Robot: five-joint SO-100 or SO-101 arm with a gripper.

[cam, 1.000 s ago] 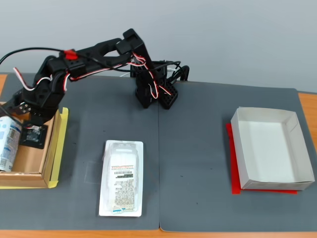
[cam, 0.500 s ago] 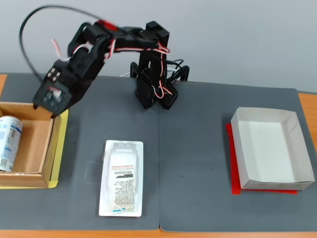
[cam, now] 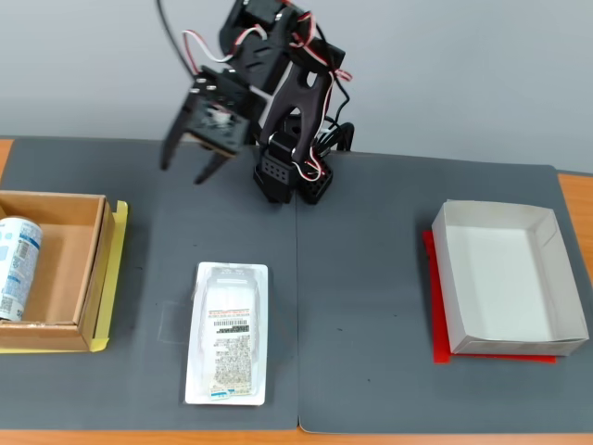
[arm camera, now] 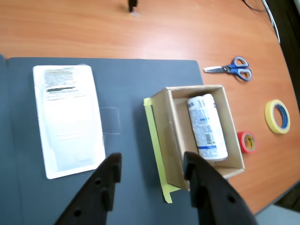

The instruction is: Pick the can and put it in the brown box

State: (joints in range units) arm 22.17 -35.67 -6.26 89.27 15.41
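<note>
The white and light-blue can (arm camera: 207, 127) lies on its side inside the brown box (arm camera: 171, 140), against the box's right wall in the wrist view. In the fixed view the can (cam: 16, 267) lies at the far left of the brown box (cam: 69, 269), cut by the frame edge. My gripper (arm camera: 152, 164) is open and empty, raised above the mat just left of the box. In the fixed view the gripper (cam: 185, 163) hangs high over the mat's back left.
A flat white blister pack (arm camera: 68, 119) (cam: 228, 334) lies on the dark mat. A white paper box (cam: 508, 278) stands at the right. Scissors (arm camera: 231, 69), a yellow tape roll (arm camera: 277, 116) and a red tape roll (arm camera: 247, 141) lie on the wooden table.
</note>
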